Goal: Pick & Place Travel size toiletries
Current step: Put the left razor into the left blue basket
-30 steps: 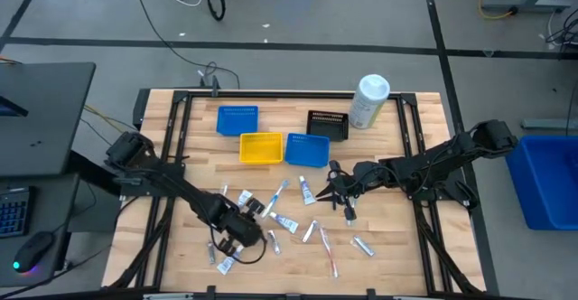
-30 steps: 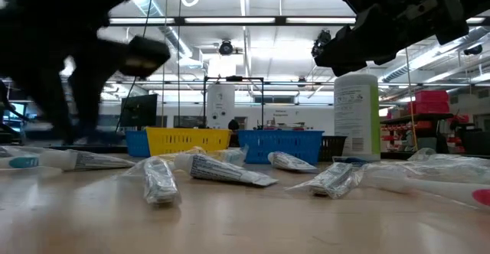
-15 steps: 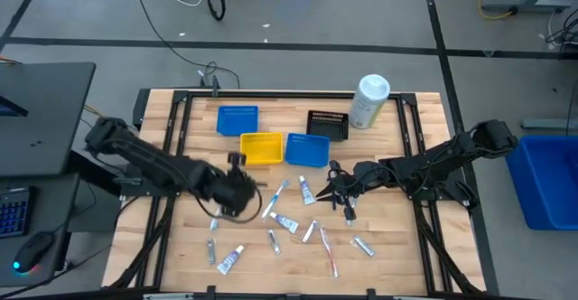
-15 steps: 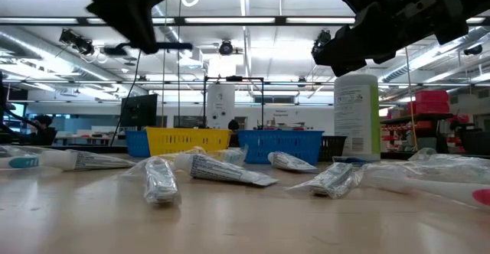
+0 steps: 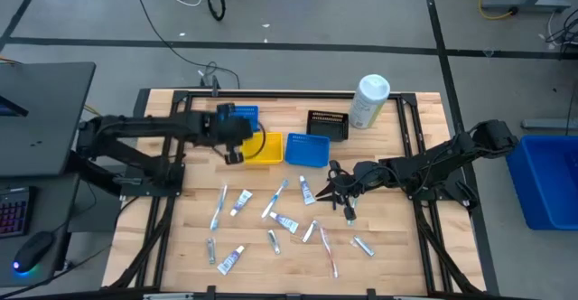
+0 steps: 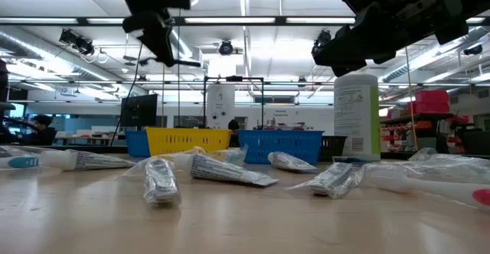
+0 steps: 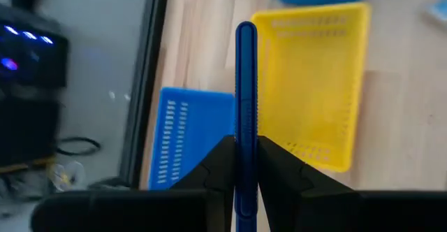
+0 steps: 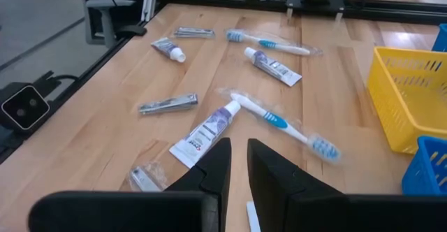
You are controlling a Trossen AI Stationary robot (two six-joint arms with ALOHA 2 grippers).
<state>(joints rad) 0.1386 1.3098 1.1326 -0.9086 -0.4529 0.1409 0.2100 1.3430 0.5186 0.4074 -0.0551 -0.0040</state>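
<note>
On my wooden slatted table (image 5: 397, 255), the left gripper (image 5: 237, 145) has swung from the near toiletry scatter to the yellow plastic bin (image 5: 261, 148). In the left wrist view its fingers (image 7: 222, 163) pinch a slim blue comb (image 7: 245, 99) upright. The right gripper (image 5: 338, 190) hovers mid-table, slightly open and empty, above the scattered white-and-blue mini tubes (image 8: 207, 131).

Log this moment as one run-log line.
left hand: holding blue comb above yellow bin | right hand: slightly open, empty, mid-table | other toiletries: on table
</note>
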